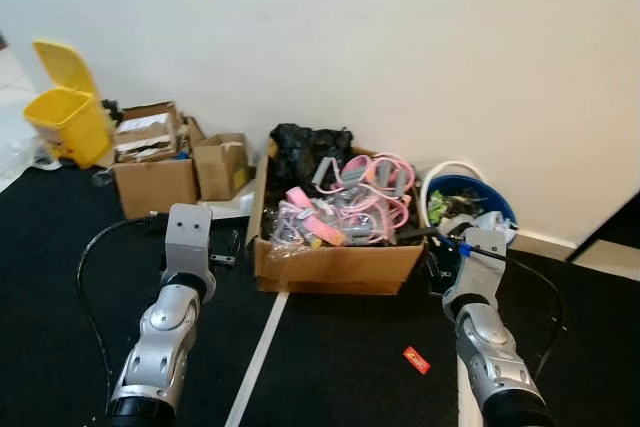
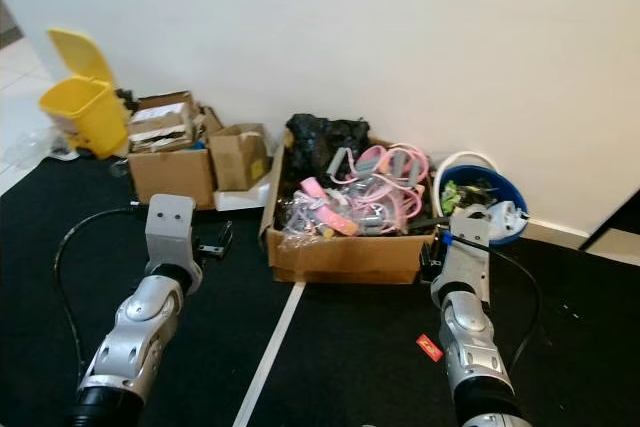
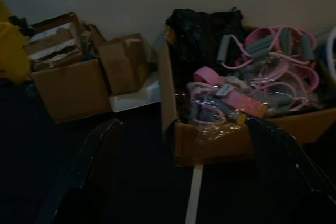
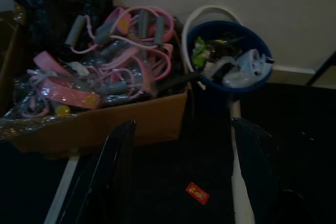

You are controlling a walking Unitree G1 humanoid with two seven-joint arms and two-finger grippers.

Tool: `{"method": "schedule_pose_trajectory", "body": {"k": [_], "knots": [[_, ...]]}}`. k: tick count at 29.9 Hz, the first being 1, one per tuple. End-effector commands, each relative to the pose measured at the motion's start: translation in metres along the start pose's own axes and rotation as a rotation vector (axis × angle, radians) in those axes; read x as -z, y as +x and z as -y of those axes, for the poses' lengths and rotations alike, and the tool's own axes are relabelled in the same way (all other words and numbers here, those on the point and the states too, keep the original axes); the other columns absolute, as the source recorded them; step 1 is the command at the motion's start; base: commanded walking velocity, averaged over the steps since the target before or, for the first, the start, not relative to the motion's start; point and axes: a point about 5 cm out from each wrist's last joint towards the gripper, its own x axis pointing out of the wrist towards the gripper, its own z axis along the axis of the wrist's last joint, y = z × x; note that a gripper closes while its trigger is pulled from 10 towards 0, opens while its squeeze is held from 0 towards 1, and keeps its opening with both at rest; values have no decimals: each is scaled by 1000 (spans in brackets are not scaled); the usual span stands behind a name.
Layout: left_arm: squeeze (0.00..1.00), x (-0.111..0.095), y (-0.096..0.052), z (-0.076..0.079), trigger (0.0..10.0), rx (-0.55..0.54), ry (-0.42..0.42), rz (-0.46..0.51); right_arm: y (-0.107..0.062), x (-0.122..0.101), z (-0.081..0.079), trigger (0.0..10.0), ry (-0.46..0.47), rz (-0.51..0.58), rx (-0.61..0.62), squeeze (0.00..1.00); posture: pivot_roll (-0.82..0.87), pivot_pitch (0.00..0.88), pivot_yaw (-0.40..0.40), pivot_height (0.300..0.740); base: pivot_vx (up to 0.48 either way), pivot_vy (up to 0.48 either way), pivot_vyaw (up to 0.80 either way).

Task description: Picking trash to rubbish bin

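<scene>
A small red wrapper (image 1: 416, 359) lies on the black floor, just left of my right forearm and in front of the big cardboard box. A blue bucket (image 1: 468, 201) with a white handle stands against the wall at the right and holds green and white scraps. A yellow pedal bin (image 1: 68, 107) with its lid up stands far left. My right gripper (image 4: 184, 123) is open and empty, held above the floor with the red wrapper (image 4: 197, 193) below it. My left gripper (image 3: 182, 121) is open too, facing the corner of the big box.
A large cardboard box (image 1: 335, 265) holds pink resistance bands and a black bag. Smaller cardboard boxes (image 1: 156, 183) stand to its left by the wall. A white tape line (image 1: 262, 347) runs across the black floor. Black cables trail from both arms.
</scene>
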Motion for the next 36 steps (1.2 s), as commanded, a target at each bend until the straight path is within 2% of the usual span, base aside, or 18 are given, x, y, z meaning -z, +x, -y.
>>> {"method": "schedule_pose_trajectory", "body": {"k": [1, 7, 10, 13, 16, 20, 24, 30, 36], "knots": [[0, 4, -2, -2, 10000, -3, 5, -9, -3, 8, 2, 10000, 8, -36, 7, 0, 43, 138, -16, 740, 0, 0, -800], [0, 3, -2, -3, 10000, 1, 5, -2, -2, 8, 2, 10000, 4, -34, 7, 0, 45, 136, -17, 740, 0, 0, -800], [0, 2, 1, 0, 10000, 23, -1, 5, -3, 7, 3, 10000, 6, -27, 20, 0, 26, 134, 20, 740, 0, 0, -800], [0, 1, 2, 1, 10000, 31, 1, 6, -4, 7, 4, 10000, 8, -24, 26, 0, 26, 134, 20, 740, 0, 0, -800], [0, 0, 10, 8, 10000, 67, -16, 4, -7, 4, 10, 10000, 14, -1, 55, 0, -21, 130, 64, 740, 0, 0, -800], [0, -1, 13, 12, 10000, 85, -17, 10, -10, 2, 13, 10000, 13, 11, 64, 0, -39, 132, 78, 740, 0, 0, -800], [0, -3, 21, 31, 10000, 152, -26, 8, -19, 1, 23, 10000, 10, 27, 106, 0, -89, 135, 121, 740, 0, 0, -800], [0, -3, 23, 39, 10000, 181, -35, 3, -25, 2, 27, 10000, 13, 31, 126, 0, -95, 142, 126, 740, 0, 0, -800], [0, 2, 21, 38, 10000, 165, -43, -2, -27, 3, 23, 10000, 1, 14, 106, 0, -92, 159, 59, 740, 0, 0, -800]]}}
